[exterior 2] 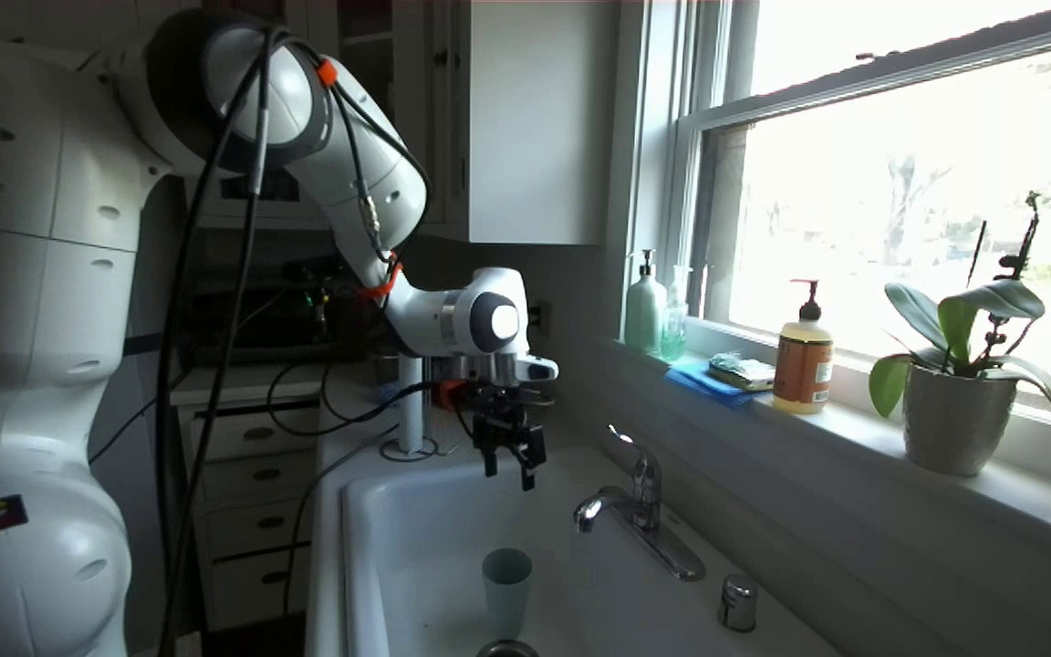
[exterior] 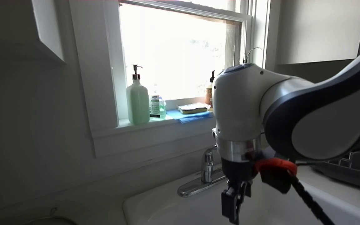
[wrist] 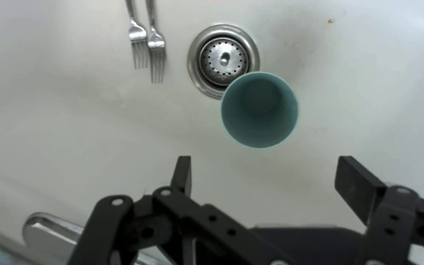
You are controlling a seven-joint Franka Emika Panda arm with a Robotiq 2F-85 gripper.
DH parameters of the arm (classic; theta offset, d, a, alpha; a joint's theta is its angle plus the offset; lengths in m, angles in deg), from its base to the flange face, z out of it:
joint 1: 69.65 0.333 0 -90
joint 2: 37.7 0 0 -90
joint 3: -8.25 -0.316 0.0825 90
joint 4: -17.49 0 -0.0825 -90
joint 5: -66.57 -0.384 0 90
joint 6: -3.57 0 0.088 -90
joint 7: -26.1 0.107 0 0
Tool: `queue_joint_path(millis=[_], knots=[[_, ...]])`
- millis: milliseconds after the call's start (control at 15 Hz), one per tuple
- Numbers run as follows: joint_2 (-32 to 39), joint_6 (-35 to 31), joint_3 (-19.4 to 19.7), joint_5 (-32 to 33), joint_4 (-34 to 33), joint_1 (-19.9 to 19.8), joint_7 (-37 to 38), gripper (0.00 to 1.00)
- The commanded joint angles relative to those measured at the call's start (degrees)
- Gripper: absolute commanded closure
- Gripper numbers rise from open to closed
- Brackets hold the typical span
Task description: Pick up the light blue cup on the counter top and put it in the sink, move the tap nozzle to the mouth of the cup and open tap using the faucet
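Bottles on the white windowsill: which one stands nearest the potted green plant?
The orange-brown pump bottle, standing between the grey pot and the blue cloth in an exterior view; the opaque pale green bottle and the clear bottle stand beyond that cloth.

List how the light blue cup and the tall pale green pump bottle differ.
The light blue cup stands in the sink; the tall pale green pump bottle stands on the windowsill. The cup's mouth is open; the bottle is topped by a pump head. The cup widens slightly toward its rim; the bottle narrows toward its top. Shared: both stand upright.
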Motion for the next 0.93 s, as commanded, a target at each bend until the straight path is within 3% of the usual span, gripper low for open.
queue_joint_path(millis=[0,400,533,867], knots=[[-5.2,8.5,-0.4,3.0,-1.7,-4.0,-4.3,0.0],[-9.0,19.8,-0.6,2.9,-6.8,-9.5,-13.8,0.0],[-8.5,22.7,-0.1,0.6,-8.4,-11.6,-23.7,0.0],[-7.6,23.0,0.8,0.8,-8.1,-15.6,-37.9,0.0]])
